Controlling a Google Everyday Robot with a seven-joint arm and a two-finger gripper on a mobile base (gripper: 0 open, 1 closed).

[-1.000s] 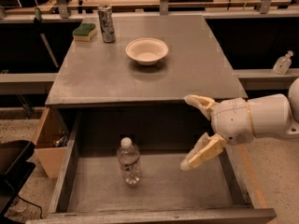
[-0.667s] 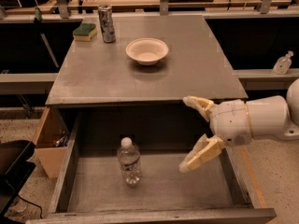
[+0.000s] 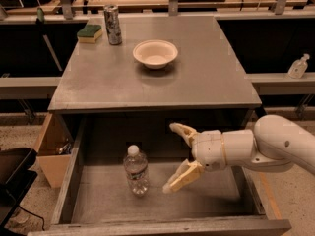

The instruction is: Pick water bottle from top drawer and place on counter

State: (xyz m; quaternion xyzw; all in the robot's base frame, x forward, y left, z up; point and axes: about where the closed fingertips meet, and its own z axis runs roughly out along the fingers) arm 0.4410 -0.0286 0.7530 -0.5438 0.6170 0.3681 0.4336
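Pincer (image 3: pixel 170 158) is spread wide inside the top drawer (image 3: pixel 211 200), just right of the water bottle (image 3: pixel 136 171), which stands upright on the drawer floor. It should slide left until the bottle sits between both fingers, squeeze gently, then lift straight up toward the desk (image 3: pixel 197 77).

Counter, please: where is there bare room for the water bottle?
Bare: the counter in front of the bowl, and right of it. Crowded: back-left, with sponge and silver can. The gripper is open in the top drawer, beside the water bottle.
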